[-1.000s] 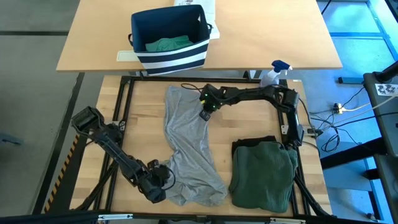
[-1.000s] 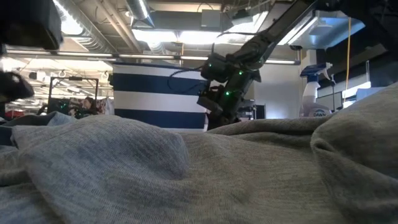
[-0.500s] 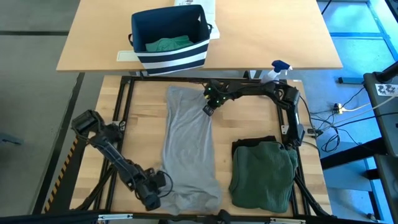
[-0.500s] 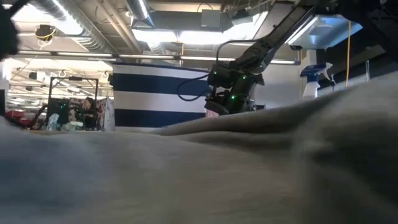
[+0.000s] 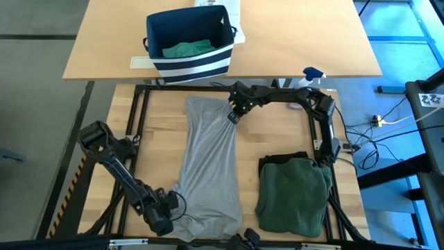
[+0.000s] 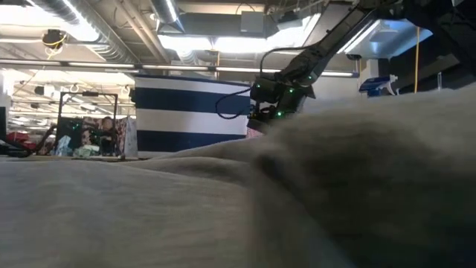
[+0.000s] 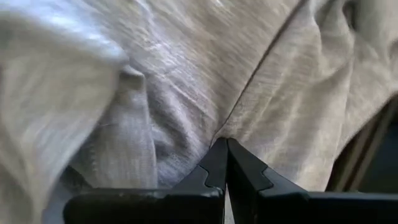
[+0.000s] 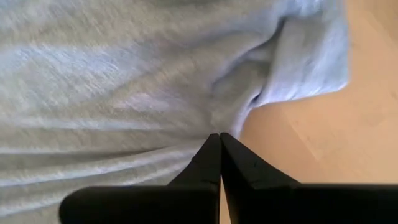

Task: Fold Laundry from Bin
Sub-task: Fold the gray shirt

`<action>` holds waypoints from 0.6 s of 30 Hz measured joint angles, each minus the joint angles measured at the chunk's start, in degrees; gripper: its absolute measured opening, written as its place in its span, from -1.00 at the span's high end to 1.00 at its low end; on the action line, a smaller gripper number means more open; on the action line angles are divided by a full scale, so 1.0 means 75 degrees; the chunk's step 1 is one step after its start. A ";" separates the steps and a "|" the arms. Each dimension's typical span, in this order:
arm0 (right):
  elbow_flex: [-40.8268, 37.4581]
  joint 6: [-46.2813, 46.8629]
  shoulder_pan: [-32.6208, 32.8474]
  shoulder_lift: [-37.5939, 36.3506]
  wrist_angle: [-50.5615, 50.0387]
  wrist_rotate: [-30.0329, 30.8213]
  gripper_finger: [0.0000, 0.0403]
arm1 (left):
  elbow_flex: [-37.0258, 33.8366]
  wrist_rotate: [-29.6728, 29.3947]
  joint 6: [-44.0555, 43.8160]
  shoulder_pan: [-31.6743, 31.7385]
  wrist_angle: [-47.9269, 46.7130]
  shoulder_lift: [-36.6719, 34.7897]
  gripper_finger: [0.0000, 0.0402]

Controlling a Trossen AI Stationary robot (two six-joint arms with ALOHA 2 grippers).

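A light grey garment (image 5: 211, 167) lies stretched lengthwise on the wooden table, from the far side to the near edge. My left gripper (image 5: 165, 221) is shut on its near left corner. My right gripper (image 5: 233, 117) is shut on its far right edge, next to a short sleeve (image 8: 311, 62). A folded dark green garment (image 5: 295, 194) rests flat at the near right. The navy bin with white stripes (image 5: 187, 42) stands on the farther table, and a teal-green garment (image 5: 186, 49) lies inside it. In the low view the grey cloth (image 6: 223, 208) fills the foreground. My left gripper pinches a fold of the grey garment (image 7: 214, 127) between its two shut fingers, at the garment's near left corner. The fingers come steeply from above. The cloth runs away from them in long creases and lies on the table. My right gripper pinches the garment's far right edge (image 8: 233, 127) between its two shut fingers, beside the sleeve. The fingers slant down from above. The cloth around the hold lies low over the wood (image 8: 323, 143), pulled into long wrinkles toward the fingers.
A spray bottle (image 5: 309, 78) stands at the table's far right corner. Black frame rails (image 5: 139, 118) run along the table's sides. Bare wood lies left of the grey garment and between it and the green one.
My left gripper has gone toward the table's left and near edges, and my right gripper toward the far edge, both still shut on the grey garment. The garment has been drawn out longer and straighter; its bunched near end has spread and shifted left.
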 joint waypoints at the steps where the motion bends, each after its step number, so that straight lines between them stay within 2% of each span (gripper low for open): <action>1: 0.0097 -0.0028 0.0000 0.0000 -0.0125 -0.0006 0.98 | -0.0009 -0.0073 -0.0006 -0.0019 -0.0051 -0.0097 1.00; 5: 0.0596 -0.0258 0.0006 -0.0008 -0.0819 -0.0076 0.98 | -0.0016 -0.0493 -0.0033 -0.0175 -0.0087 -0.0415 1.00; 11: 0.0905 -0.0415 0.0009 -0.0021 -0.0947 0.0124 0.98 | -0.0003 -0.1015 -0.0036 -0.0441 -0.0126 -0.0755 1.00; 15: 0.0915 -0.0658 0.0000 -0.0024 -0.0966 0.0690 0.98 | 0.0010 -0.2076 0.0159 -0.0504 -0.0108 -0.0932 1.00; 18: 0.0915 -0.0938 -0.0009 -0.0024 -0.0956 0.0748 0.95 | 0.0022 -0.2777 0.0625 -0.0319 -0.0090 -0.0970 1.00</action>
